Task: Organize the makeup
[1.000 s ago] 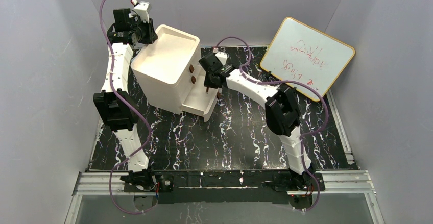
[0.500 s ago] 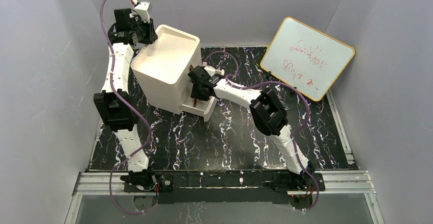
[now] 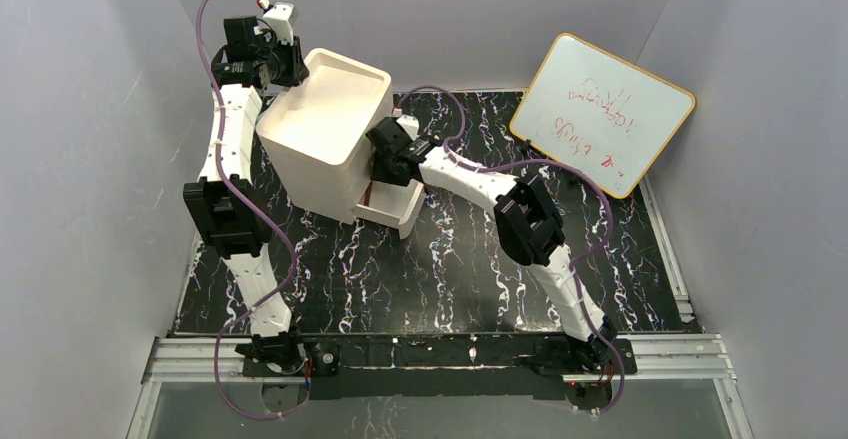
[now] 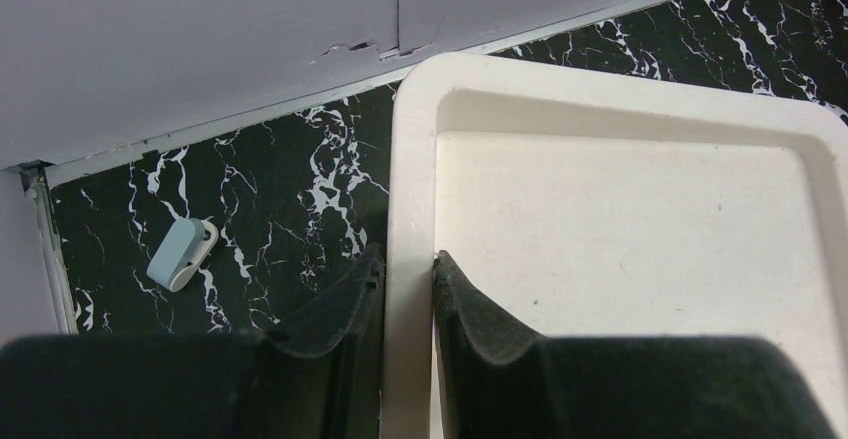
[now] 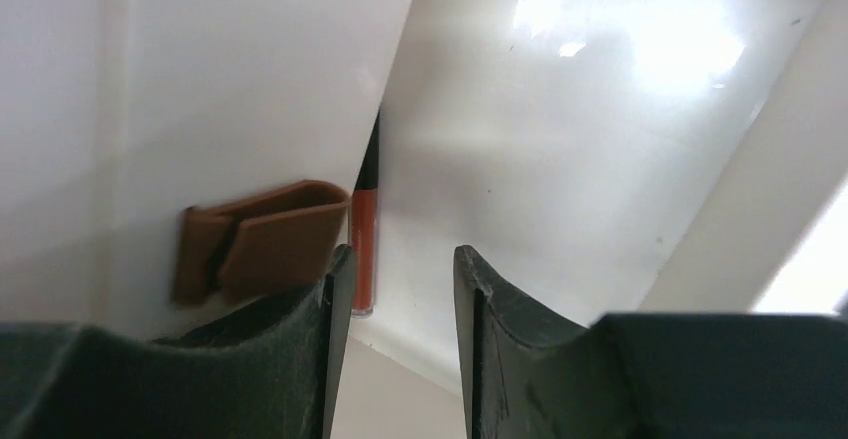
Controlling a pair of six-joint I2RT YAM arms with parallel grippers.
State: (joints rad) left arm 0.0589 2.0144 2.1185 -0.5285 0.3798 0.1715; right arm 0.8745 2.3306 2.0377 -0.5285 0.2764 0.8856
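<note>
A thin red-orange makeup stick lies loose along the left side of the pulled-out bottom drawer, its dark upper end tucked under the drawer above. From the top view the stick shows as a short brown line in that drawer. My right gripper hovers just over it, open, nothing between the jaws. My left gripper is shut on the back rim of the cream drawer box. No other makeup shows.
A brown drawer knob sits just left of my right fingers. The yellow-framed whiteboard leans at the back right. A small pale blue clip lies on the black marbled mat behind the box.
My right gripper has moved left over the pulled-out drawer, opened, and let go of the stick, which now lies in the drawer. The left arm has not moved.
</note>
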